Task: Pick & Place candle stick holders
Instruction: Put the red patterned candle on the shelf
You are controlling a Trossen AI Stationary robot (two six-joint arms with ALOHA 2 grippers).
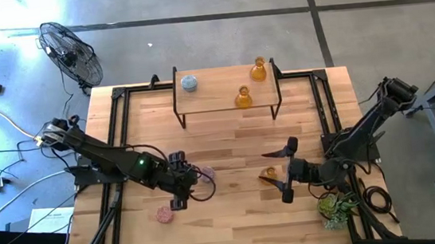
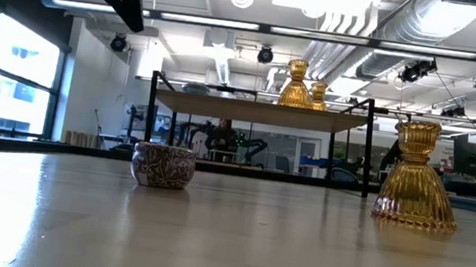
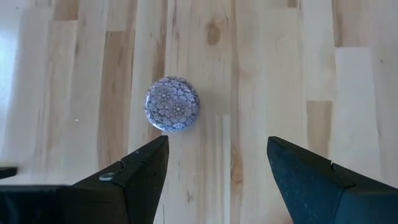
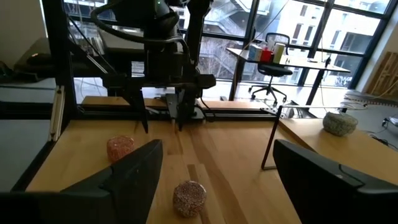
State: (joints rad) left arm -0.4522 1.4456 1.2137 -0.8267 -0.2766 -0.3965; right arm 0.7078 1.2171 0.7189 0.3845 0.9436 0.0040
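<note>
pink holder by the left arm: squat round one [image 1: 206,173] sitting on the bare table, well below the left gripper's tips. in the left wrist view it [image 3: 172,104] lies ahead of the fingers, not between them, nothing touching it.
other pink holder: [image 1: 164,215] nearer the front edge, a bit to the left of the first one, well apart from everything else.
amber holder on the table: flask-shaped one [image 1: 268,173] upright, well below the right gripper. in the low view it [image 2: 416,176] stands big on the right.
shelf pieces: two amber ones [image 1: 258,70] and [image 1: 243,97] plus the pale blue round one [image 1: 189,83], all on the small raised shelf [image 1: 215,98] at the back of the table.
left gripper: [image 1: 184,179] hanging over the table middle-left, jaws wide apart, holding nothing.
right gripper: [image 1: 288,170] middle-right, pointed across toward the left arm, jaws spread wide too. the amber one sits well below its fingers, not touching them. nothing gripped as far as i can see.
plant: green leafy thing [image 1: 337,206] at the front right corner, near the right arm's base.
table: light wood planks [image 1: 235,224], black frame rails down both sides.
fan: black one [image 1: 71,52] on the floor past the back left corner.
</note>
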